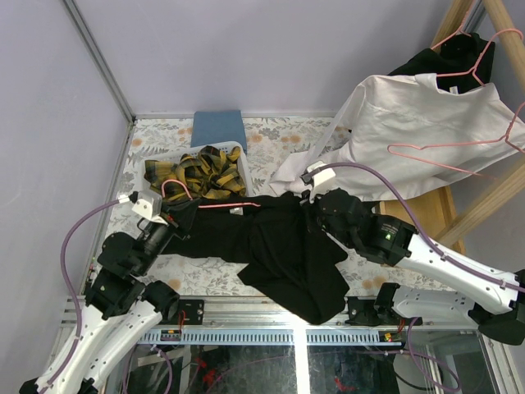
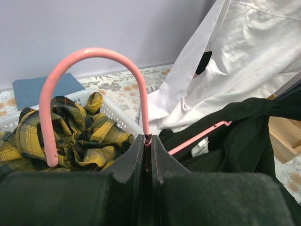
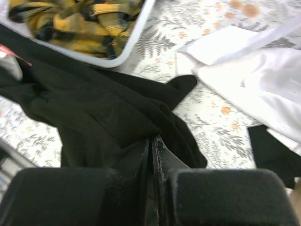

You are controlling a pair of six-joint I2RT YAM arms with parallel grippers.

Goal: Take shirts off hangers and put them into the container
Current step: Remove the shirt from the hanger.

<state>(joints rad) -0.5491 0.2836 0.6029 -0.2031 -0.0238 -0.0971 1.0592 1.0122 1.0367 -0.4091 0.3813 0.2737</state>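
left gripper (image 2: 147,141) pinches hanger (image 2: 94,52); right gripper (image 3: 153,141), shirt (image 3: 94,108)

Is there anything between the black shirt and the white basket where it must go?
Nothing visible stands between them. The basket lies right behind the black shirt, with the plaid shirt in it. The pink hanger is not yet out.

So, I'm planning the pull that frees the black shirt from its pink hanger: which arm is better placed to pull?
Right, probably. The right gripper is shut on the black shirt, while the left gripper is clamped on the pink hanger below its hook, better suited to anchoring.
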